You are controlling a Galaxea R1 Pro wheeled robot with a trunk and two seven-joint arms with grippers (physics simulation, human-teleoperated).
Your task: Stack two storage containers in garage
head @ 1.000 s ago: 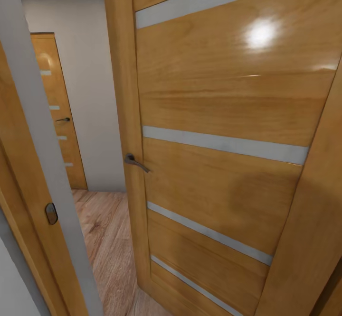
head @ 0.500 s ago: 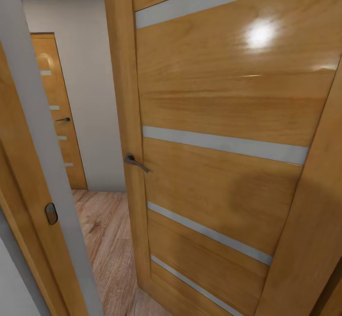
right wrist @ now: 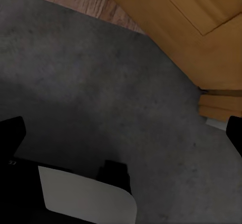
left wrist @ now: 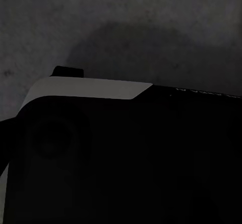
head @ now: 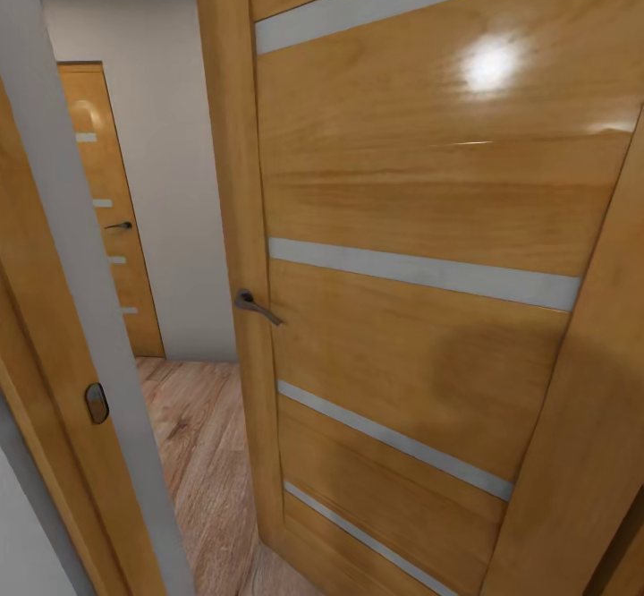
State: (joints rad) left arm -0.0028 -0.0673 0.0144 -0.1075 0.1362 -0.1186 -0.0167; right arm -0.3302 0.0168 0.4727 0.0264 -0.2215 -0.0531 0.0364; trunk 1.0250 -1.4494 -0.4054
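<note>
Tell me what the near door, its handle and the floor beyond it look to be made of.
The near door looks like glossy varnished wood: grain and a light glare, with pale, possibly frosted strips. Its handle seems dull grey metal. The floor beyond looks like light wood planks, with seams and grain.

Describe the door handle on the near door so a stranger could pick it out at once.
Start at the big open honey-wood door crossed by pale grey stripes, which takes up most of the head view. Near its left edge, about mid-height, a dark metal lever handle sticks out. It looks far larger and closer than the tiny handle on the closed far door down the hallway.
</note>
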